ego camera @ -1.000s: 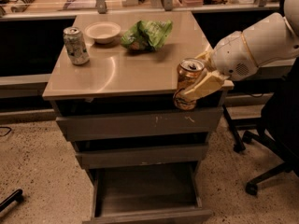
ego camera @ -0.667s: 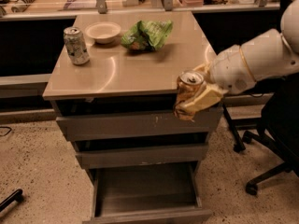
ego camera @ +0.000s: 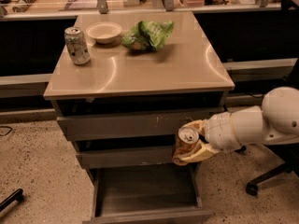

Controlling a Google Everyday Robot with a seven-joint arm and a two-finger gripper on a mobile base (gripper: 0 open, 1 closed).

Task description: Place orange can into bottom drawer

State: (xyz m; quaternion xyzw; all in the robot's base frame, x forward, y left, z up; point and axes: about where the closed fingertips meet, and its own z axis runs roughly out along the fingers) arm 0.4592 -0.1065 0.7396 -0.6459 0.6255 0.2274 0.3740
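Note:
My gripper [ego camera: 188,143] is shut on the orange can [ego camera: 186,141], an orange-brown can with a silver top and pull tab. It holds the can upright in front of the middle drawer, just above the right side of the bottom drawer [ego camera: 145,195]. The bottom drawer is pulled out and open, a wide grey box with nothing visible inside. My white arm [ego camera: 252,125] reaches in from the right.
On the cabinet top [ego camera: 140,64] stand a pale silver-green can [ego camera: 77,45], a white bowl [ego camera: 104,32] and a green chip bag [ego camera: 147,34]. Two shallower grey drawers [ego camera: 126,125] are slightly open above. An office chair base [ego camera: 266,178] stands at the right.
My gripper has carried the orange can down from the cabinet top's right front corner to the level of the middle drawer, above the open bottom drawer.

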